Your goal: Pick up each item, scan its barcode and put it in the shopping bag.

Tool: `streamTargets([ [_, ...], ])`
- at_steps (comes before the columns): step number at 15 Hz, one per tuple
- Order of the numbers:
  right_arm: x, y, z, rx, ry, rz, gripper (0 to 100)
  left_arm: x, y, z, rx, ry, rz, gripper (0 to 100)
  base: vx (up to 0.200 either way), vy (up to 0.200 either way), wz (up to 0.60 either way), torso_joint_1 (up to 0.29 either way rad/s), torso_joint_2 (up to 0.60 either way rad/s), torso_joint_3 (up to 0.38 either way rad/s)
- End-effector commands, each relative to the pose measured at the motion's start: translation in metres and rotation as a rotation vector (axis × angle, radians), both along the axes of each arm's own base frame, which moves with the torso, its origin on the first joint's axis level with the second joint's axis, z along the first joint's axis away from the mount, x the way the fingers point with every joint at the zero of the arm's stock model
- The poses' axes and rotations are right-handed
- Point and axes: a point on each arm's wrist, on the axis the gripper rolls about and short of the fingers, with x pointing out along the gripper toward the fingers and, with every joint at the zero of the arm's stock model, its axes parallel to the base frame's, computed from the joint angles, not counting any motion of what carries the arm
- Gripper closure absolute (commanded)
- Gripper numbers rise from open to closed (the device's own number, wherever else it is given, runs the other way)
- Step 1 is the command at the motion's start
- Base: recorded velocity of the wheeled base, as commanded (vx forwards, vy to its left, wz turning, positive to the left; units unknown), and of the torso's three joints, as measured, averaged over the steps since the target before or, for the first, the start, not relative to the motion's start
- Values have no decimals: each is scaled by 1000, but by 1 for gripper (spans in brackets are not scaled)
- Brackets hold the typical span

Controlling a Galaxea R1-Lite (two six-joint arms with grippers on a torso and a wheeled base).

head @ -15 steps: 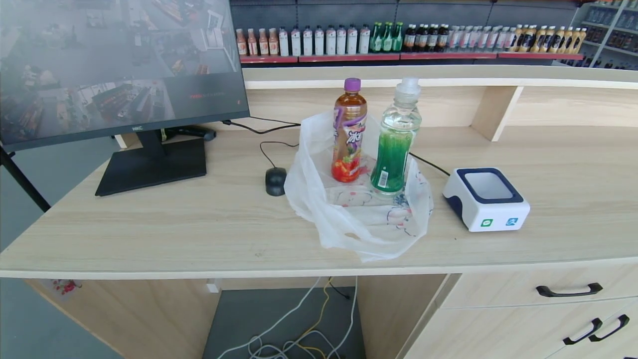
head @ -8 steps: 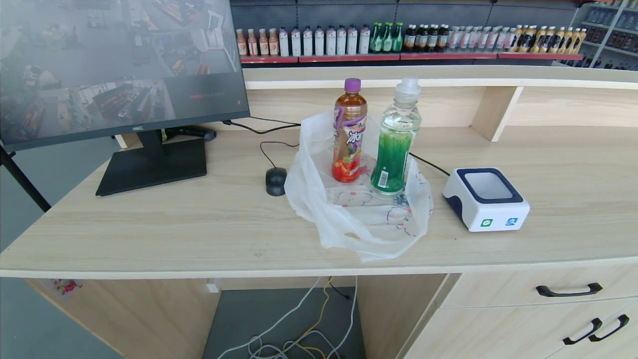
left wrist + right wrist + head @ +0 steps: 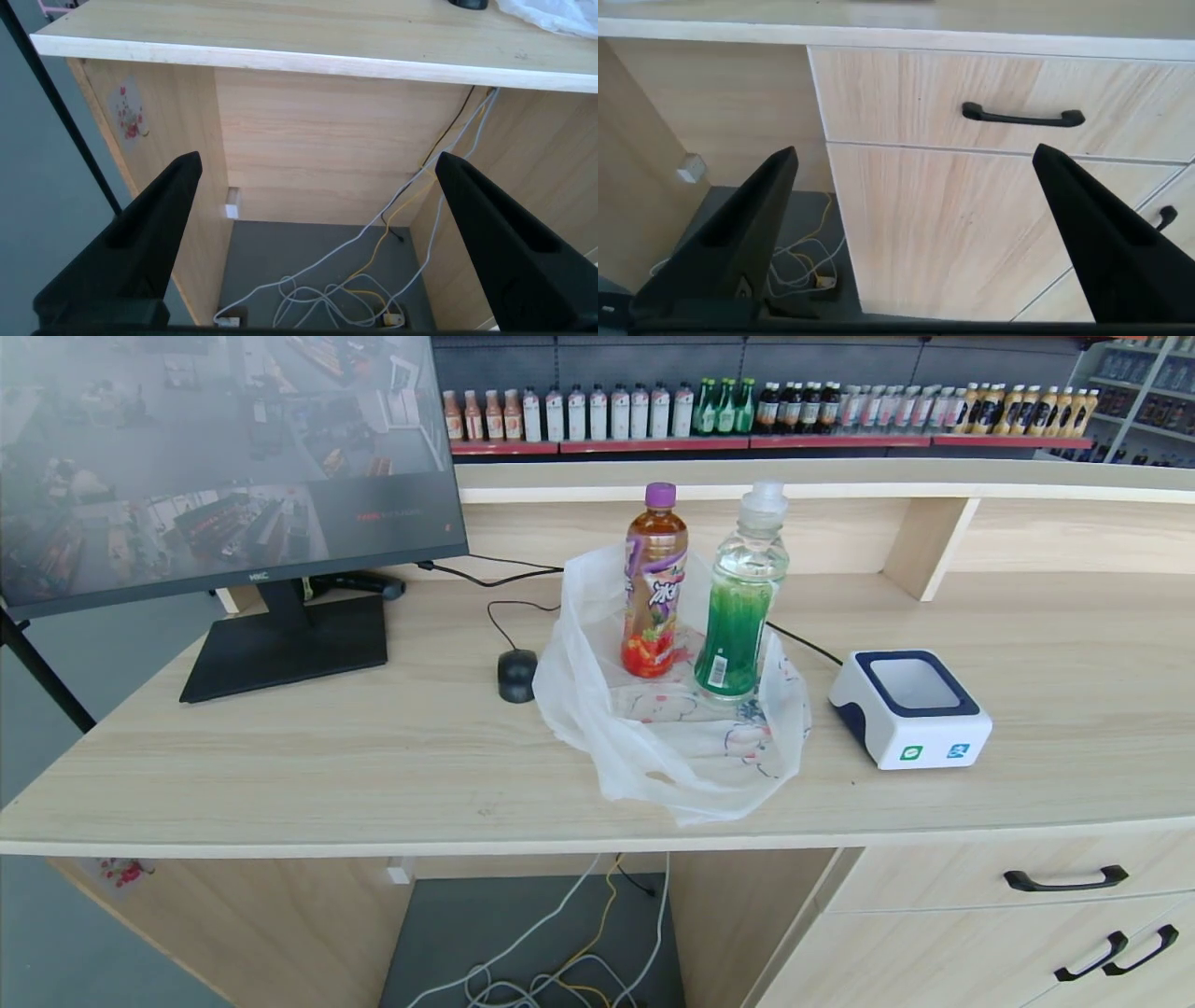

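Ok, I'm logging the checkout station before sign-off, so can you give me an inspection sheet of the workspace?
Surface: light wood counter, no spills seen.
Job's things: purple-capped bottle and green-labelled bottle upright inside the opened shopping bag; barcode scanner on the bag's right.
Clutter: monitor and mouse left of the bag.
Grippers: left gripper and right gripper just above counter height, fingers open, holding nothing.
Cables: mouse cable and scanner cable on the counter; loose cables on the floor beneath.
Surroundings: shelf of bottles behind; drawers under the counter.
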Motion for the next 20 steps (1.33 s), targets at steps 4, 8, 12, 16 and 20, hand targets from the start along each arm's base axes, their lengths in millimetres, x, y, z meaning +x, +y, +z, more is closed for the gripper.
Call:
streamTargets([
  [4,-1,0,0,0,-9,0,0,0,0,0,-2,-1,1,0,-150,0,0,10,5,1],
  [8,-1,0,0,0,-9,0,0,0,0,0,0,-1,2,0,0,0,0,0,0,0],
  [12,-1,0,0,0,-9,0,0,0,0,0,0,-1,1,0,0,-100,0,-1,0,2],
  [16,-1,0,0,0,-9,0,0,0,0,0,-3,-1,1,0,0,-200,0,5,4,-1],
  [20,-1,0,0,0,-9,0,0,0,0,0,-11,-1,2,0,0,-200,0,-1,2,1],
])
